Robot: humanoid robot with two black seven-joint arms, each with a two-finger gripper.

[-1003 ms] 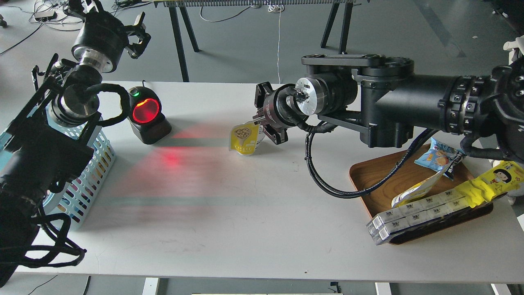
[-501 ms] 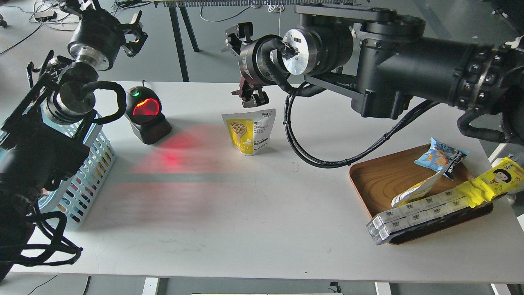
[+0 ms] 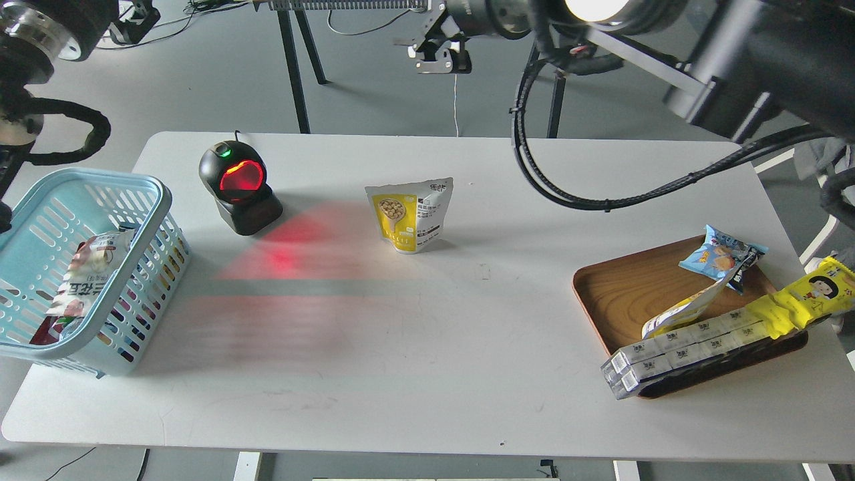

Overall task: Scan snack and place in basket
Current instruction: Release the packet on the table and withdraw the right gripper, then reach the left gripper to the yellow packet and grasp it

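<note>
Right claw (image 3: 441,57), now raised well above the bench (image 3: 427,347) near the upper edge, holds nothing; it appears small and dark, so whether its fingers stand apart cannot be told. A second ago it gripped the snack (image 3: 409,214); since then it has let go and lifted away. The snack stands upright and free, right of the scanner (image 3: 237,187), in the edge of its red glow, well apart from the basket (image 3: 40,227). Scanning seems done; transfer remains. The left claw has risen but is still partly in view at the top left edge.
</note>
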